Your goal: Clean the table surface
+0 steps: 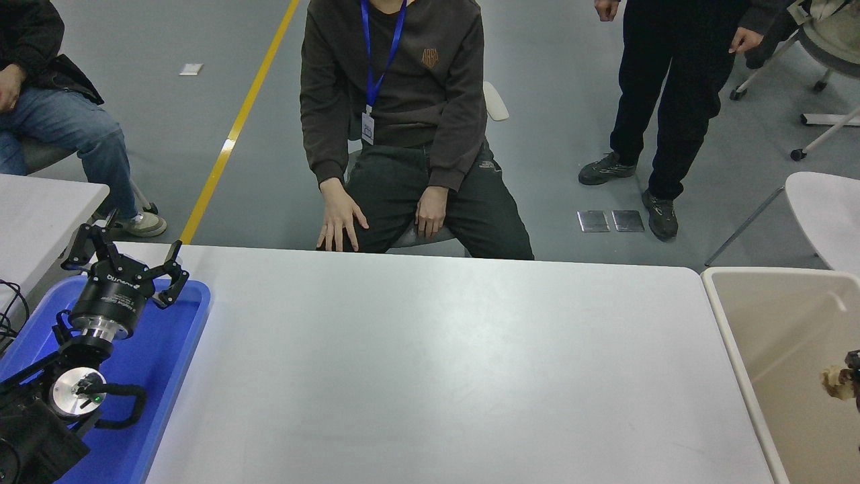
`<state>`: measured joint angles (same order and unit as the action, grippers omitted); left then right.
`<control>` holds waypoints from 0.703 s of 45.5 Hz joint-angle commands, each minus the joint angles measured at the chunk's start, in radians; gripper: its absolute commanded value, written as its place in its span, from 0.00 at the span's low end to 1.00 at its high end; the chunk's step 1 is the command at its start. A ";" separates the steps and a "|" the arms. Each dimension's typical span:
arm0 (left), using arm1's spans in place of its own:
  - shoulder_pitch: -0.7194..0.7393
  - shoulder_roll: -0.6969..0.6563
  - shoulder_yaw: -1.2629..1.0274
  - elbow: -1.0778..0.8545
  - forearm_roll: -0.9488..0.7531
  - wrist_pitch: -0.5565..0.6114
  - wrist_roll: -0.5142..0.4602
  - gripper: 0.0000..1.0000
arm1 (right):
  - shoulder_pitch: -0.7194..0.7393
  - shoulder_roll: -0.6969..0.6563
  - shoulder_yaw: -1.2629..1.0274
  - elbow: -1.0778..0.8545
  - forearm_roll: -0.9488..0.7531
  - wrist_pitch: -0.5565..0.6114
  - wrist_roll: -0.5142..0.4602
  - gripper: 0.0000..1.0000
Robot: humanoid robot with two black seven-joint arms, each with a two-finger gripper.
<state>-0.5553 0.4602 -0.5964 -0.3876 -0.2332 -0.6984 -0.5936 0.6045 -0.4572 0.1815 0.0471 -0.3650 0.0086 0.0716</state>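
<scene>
White-grey and matte, the table surface [430, 363] fills the middle of the head view, and I place everything else against it. At its left end sits a blue tray [168, 363], and above that tray my left gripper [127, 259] is parked with its fingers spread wide and nothing between them. Just off the table's right end stands a beige bin [739, 336], its rim close beside the tabletop's edge. Over that bin, at the picture's right edge, my right gripper [852, 376] barely shows as a sliver of black; a small pale crumpled piece [835, 381] is right against it, but I cannot tell whether my fingers are clenched on it. Beyond the table's far edge a person [396, 121] sits in dark clothes with both hands on their thighs.
</scene>
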 commanded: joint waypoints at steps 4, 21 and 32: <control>0.000 0.000 0.000 0.001 0.000 -0.001 0.000 1.00 | 0.020 0.012 0.000 -0.021 0.000 -0.007 -0.003 0.98; 0.000 0.000 0.000 -0.001 0.000 0.000 0.000 1.00 | 0.021 0.009 0.012 -0.030 0.000 -0.010 -0.003 0.98; 0.000 0.000 0.000 0.001 0.000 0.000 0.000 1.00 | 0.026 -0.021 0.085 -0.018 0.046 -0.009 0.007 0.98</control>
<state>-0.5553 0.4602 -0.5962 -0.3880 -0.2331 -0.6984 -0.5937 0.6259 -0.4524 0.1997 0.0207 -0.3624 -0.0012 0.0693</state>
